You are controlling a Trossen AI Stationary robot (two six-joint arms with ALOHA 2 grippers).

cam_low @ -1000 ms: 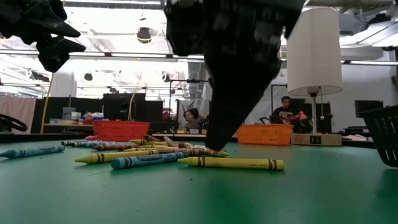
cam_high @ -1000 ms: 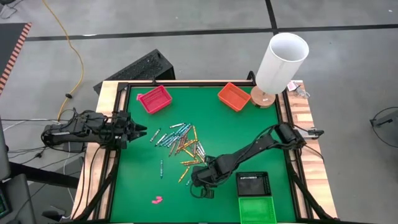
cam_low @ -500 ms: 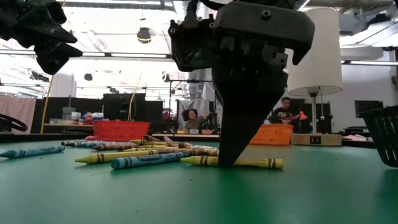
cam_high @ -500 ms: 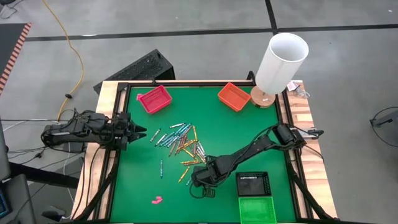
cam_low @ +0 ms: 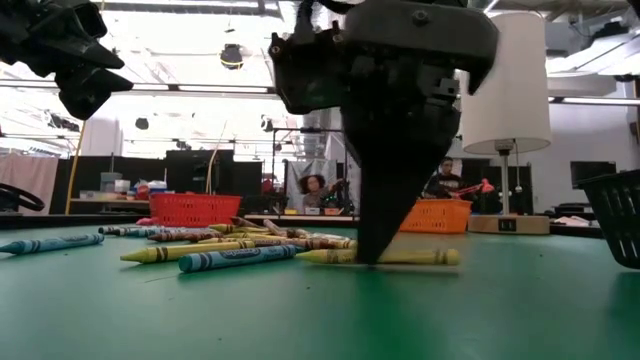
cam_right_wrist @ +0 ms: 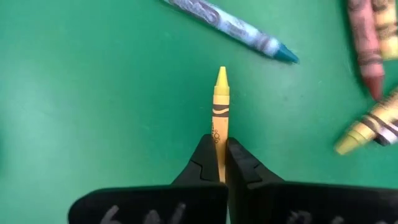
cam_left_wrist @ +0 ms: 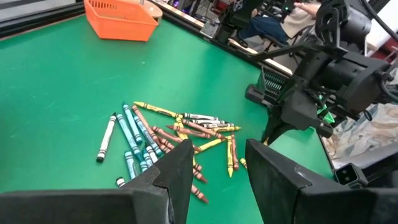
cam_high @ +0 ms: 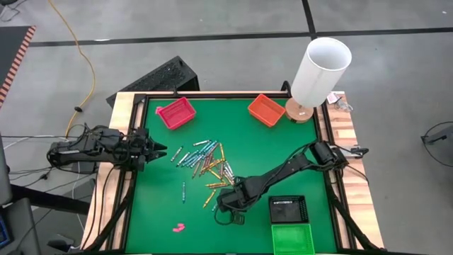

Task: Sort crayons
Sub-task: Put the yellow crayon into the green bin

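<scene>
Right pincer (cam_right_wrist: pixel 219 152) is down on the green-topped counter (cam_high: pixel 269 149) at about five o'clock of the crayon heap, its two dark fingers (cam_right_wrist: pixel 202 163) pinched tight on a yellow wax crayon (cam_right_wrist: pixel 220 109). That crayon lies flat on the counter, a thin paper-wrapped stick with black bands and a pointed tip poking out beyond the fingertips. From counter level the same pincer (cam_low: pixel 385 255) stands upright over the crayon (cam_low: pixel 420 257), gripping it near the middle.

Most of the scattered crayons (cam_high: pixel 205 161) lie in a loose pile near the counter's centre: teal-blue, yellow, reddish-brown and a white one, crossing and touching one another. One teal crayon (cam_high: pixel 184 191) lies apart at seven o'clock of the pile.

Left pincer (cam_high: pixel 159 150) hovers at the counter's nine o'clock edge, fingers parted and holding nothing, pointing toward the pile.
</scene>
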